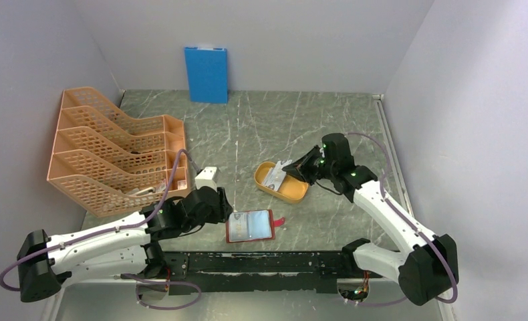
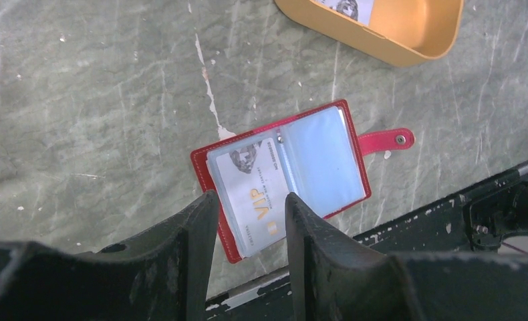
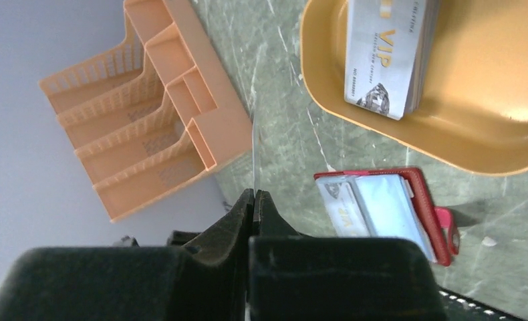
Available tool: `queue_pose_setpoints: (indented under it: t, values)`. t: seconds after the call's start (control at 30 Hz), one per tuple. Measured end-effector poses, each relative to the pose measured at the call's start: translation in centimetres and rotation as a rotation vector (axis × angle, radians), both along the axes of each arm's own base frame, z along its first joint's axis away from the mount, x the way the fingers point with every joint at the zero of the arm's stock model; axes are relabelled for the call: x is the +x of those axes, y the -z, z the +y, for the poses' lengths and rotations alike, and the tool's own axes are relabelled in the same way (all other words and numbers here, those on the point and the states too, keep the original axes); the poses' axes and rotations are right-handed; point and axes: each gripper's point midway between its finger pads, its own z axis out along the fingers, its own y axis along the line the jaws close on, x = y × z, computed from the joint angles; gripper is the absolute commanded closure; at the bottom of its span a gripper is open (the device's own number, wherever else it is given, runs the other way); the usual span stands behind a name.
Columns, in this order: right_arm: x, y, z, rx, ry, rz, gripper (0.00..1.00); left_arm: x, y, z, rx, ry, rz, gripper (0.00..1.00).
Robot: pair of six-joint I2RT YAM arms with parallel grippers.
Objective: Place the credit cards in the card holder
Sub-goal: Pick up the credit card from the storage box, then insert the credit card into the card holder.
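Note:
The dark-red card holder lies open on the table, with one VIP credit card in its left pocket. My left gripper is open just above the holder's left edge, holding nothing. Several more credit cards lie stacked in the yellow-orange tray. My right gripper is shut on a thin credit card, seen edge-on, sticking up from its fingertips. In the top view it hovers at the tray's right end. The holder also shows in the right wrist view.
An orange mesh file rack stands at the left. A blue upright board leans on the back wall. A small white part of my left arm shows near the rack. A black rail runs along the near edge.

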Motion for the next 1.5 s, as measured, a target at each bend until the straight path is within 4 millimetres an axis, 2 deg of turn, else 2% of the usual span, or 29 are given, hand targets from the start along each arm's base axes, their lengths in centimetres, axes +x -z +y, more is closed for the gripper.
queue_pose_setpoints:
  t: [0.17, 0.27, 0.33, 0.53, 0.6, 0.77, 0.97, 1.1, 1.5]
  values:
    - [-1.2, -1.5, -0.2, -0.091, -0.153, -0.180, 1.00, -0.8, -0.1, -1.0, -0.021, 0.072, 0.017, 0.47]
    - [-3.1, -2.0, -0.9, -0.144, -0.238, -0.308, 1.00, -1.3, -0.1, -2.3, -0.042, 0.127, 0.028, 0.46]
    - [-4.6, -0.9, -1.6, -0.176, -0.275, -0.340, 1.00, -1.7, 0.3, -3.3, -0.040, 0.163, 0.039, 0.45]
    - [-8.8, 5.5, -3.5, -0.249, -0.362, -0.258, 1.00, -3.1, 2.5, -6.5, 0.048, 0.257, 0.087, 0.46]
    - [-9.6, 6.2, -3.7, -0.250, -0.386, -0.249, 1.00, -3.1, 2.7, -7.8, 0.068, 0.268, 0.091, 0.46]
    - [-10.3, 6.4, -3.3, -0.239, -0.448, -0.269, 1.00, -2.6, 4.0, -9.1, 0.100, 0.261, 0.103, 0.44]
    - [-11.2, 7.2, -3.0, -0.235, -0.502, -0.270, 1.00, -2.7, 6.9, -9.0, 0.168, 0.247, 0.149, 0.41]
    - [-11.5, 7.2, -2.8, -0.232, -0.525, -0.276, 1.00, -2.7, 8.2, -9.0, 0.203, 0.237, 0.167, 0.41]
    - [-12.3, 7.7, -2.1, -0.229, -0.571, -0.290, 1.00, -2.0, 7.9, -9.8, 0.194, 0.223, 0.149, 0.42]
